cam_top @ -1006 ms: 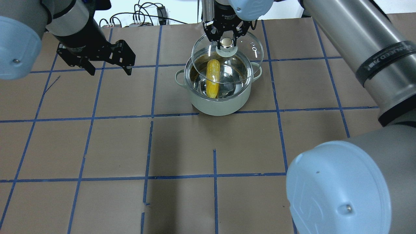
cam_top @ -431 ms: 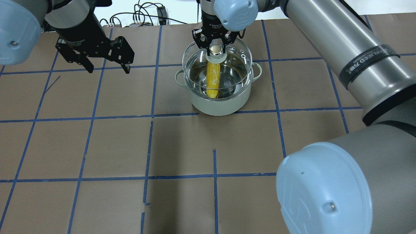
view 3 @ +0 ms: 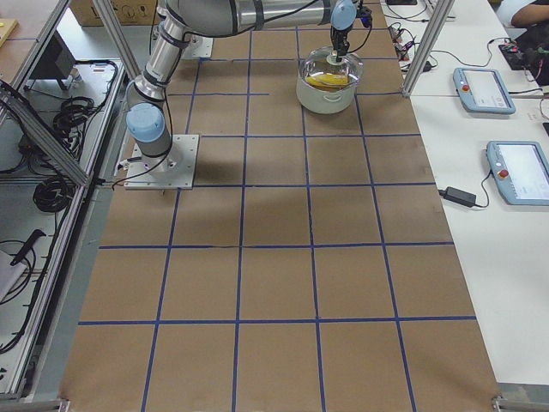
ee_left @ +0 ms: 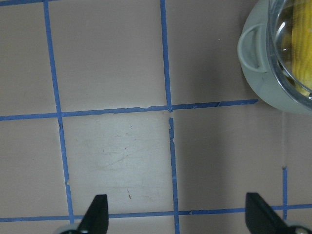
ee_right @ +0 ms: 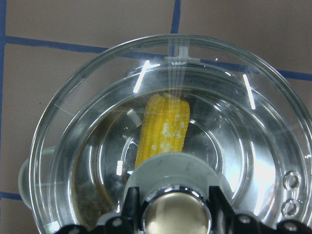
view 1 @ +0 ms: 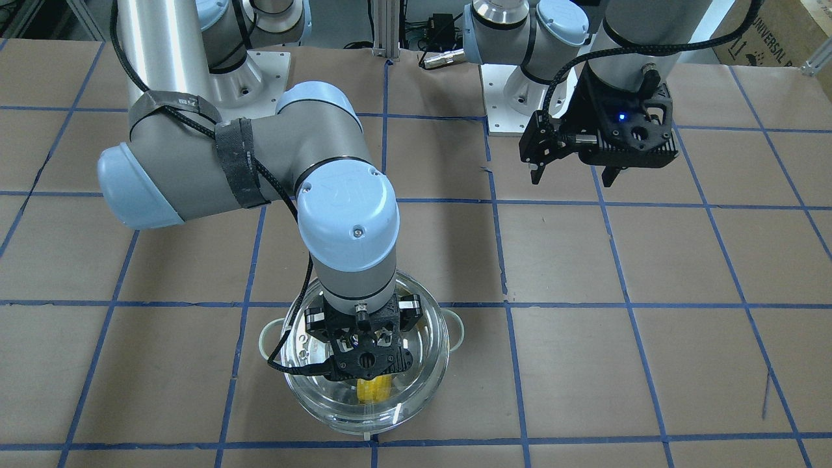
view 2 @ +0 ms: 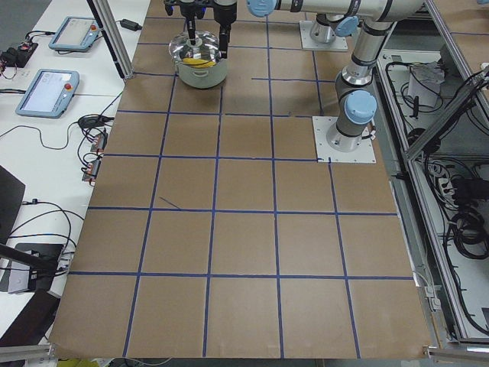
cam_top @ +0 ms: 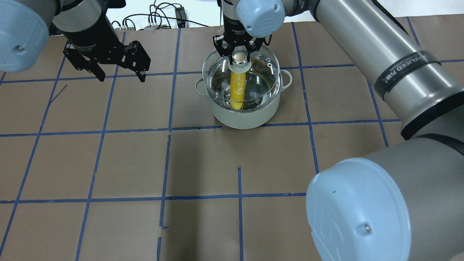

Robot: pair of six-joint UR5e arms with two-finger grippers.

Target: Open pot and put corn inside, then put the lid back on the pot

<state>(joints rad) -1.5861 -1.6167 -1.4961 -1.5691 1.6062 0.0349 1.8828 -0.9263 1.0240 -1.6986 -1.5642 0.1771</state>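
Corn (cam_top: 237,90) is lying flat in the bottom of the pot (cam_top: 246,117), a yellow ear with bumpy kernels and a few pale whitish patches, tapered end pointing toward the robot's side; you see it through the glass. Pot is round, shiny steel inside with reflections all over, smooth pale mint-white outside, small loop handles (ee_left: 251,48) sticking out on each side; it sits at the far side of the table (cam_top: 108,163), which is covered in matte brown paper with a grid of blue tape lines (cam_top: 168,108).

Lid (cam_top: 262,78) is clear domed glass, about as wide as the pot, centred over the mouth; can't honestly tell if the edge is resting on the rim or just above it. There's a little metal-ringed steam hole (cam_top: 270,65) near the edge. In the middle sits the knob (ee_right: 173,217), polished silver ring with a beige top on a pale collar.

Right gripper (cam_top: 239,55) comes straight down from above, black fingers clamped on that knob from both sides.

Left gripper (cam_top: 121,77) is well off to the pot's side, hanging over bare paper; jaws wide apart, nothing between them; the wrist cam shows two black fingertips (ee_left: 97,214) over the tape grid and, top right, the pot's edge with the corn inside.
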